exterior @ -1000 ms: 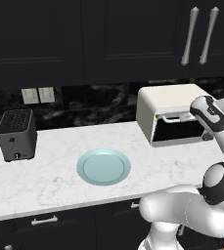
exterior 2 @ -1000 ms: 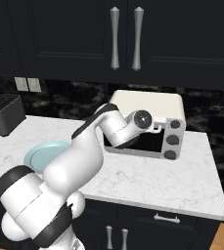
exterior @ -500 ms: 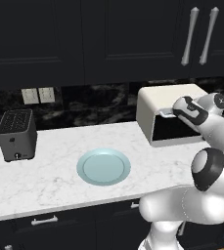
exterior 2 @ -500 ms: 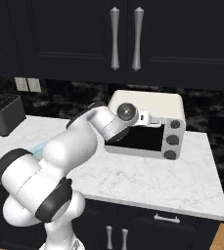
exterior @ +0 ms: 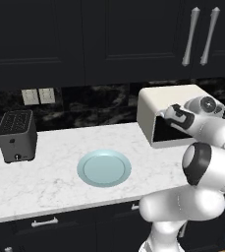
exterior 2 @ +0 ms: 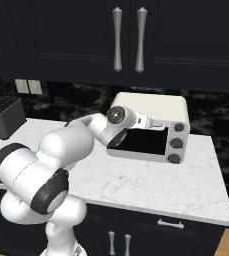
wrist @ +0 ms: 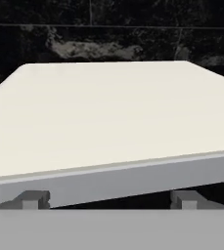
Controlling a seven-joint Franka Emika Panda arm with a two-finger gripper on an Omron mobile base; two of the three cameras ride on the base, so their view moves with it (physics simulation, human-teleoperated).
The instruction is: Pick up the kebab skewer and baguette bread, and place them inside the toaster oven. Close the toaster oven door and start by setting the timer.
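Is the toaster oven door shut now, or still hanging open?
Shut: in the right base view the toaster oven door stands upright, flush against the toaster oven front.

A pale blue round plate [exterior: 104, 168] lies flat on the white marble counter [exterior: 55, 182], near the front edge. A small dark grey slot toaster [exterior: 16, 136] stands upright at the left end of the counter, well apart from the plate. Two wall outlets [exterior: 39, 96] sit in the black marble backsplash [exterior: 99, 104] just above the toaster. Dark upper cabinets carry a pair of silver bar handles [exterior 2: 128, 39]. Dark lower drawers have silver pulls [exterior 2: 170, 224].
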